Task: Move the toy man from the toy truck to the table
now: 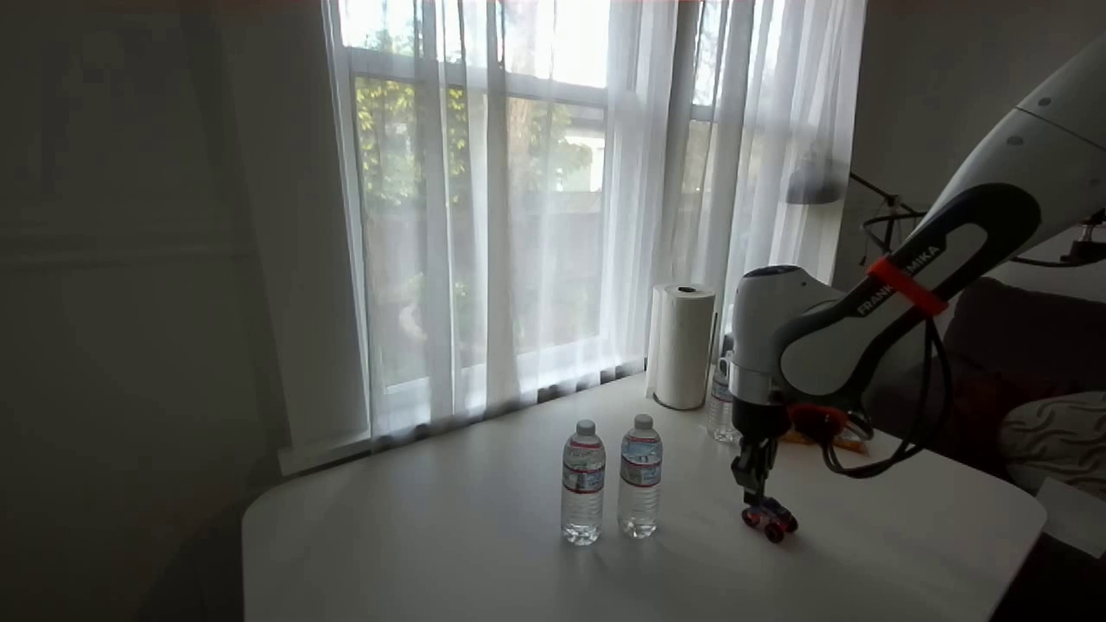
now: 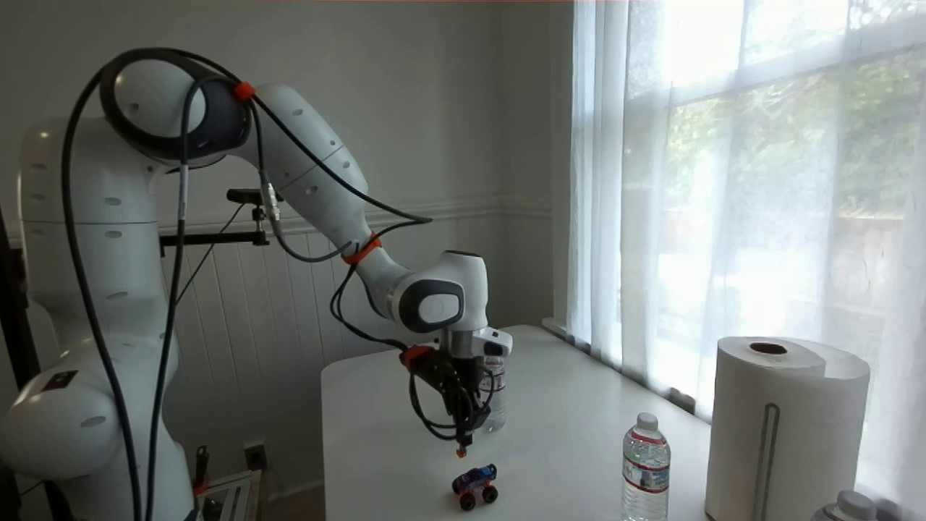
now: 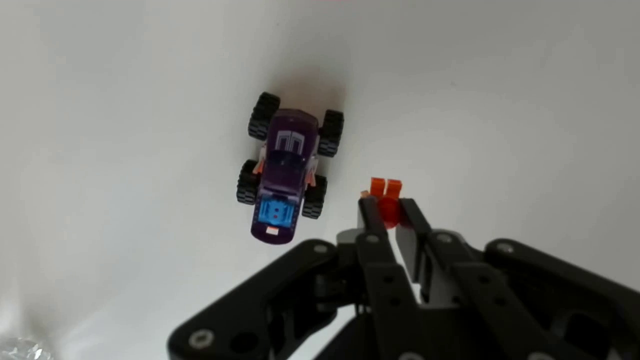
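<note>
The toy man (image 3: 385, 187), with a red round head and orange legs, is pinched between my gripper's fingertips (image 3: 389, 206) in the wrist view. It also shows as a small orange-red spot under the gripper (image 2: 465, 436) in an exterior view (image 2: 461, 453), a little above the table (image 2: 391, 434). I cannot make it out in an exterior view where the gripper (image 1: 754, 494) overlaps the truck. The toy truck (image 3: 285, 175), dark purple with black wheels and a blue bed, stands on the table left of my fingertips. It shows in both exterior views (image 1: 771, 520) (image 2: 475, 486).
Two water bottles (image 1: 583, 484) (image 1: 640, 477) stand on the table. A third bottle (image 1: 721, 406) stands by the paper towel roll (image 1: 684, 345), partly behind the arm. An orange packet (image 1: 829, 442) lies behind the gripper. A bottle edge (image 3: 22, 349) shows at the wrist view's lower left.
</note>
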{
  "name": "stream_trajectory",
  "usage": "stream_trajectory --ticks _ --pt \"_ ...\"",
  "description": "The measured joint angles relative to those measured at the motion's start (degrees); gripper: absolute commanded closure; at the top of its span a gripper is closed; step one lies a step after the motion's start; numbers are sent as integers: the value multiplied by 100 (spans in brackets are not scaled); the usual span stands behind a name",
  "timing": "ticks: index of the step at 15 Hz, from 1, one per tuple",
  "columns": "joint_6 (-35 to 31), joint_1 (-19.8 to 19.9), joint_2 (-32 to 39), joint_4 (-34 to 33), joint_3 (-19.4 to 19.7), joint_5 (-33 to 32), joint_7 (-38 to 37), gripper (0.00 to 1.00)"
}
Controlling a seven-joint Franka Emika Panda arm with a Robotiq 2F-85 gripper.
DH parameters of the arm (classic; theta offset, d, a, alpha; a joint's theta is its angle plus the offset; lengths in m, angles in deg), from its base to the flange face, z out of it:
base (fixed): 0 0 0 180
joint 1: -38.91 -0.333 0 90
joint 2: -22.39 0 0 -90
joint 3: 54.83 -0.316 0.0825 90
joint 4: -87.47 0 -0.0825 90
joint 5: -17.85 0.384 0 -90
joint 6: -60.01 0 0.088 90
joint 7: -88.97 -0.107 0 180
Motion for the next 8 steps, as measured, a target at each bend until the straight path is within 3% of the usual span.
stream_trajectory --ticks 8 --pt "-224 -43 266 84 7 -579 -813 97"
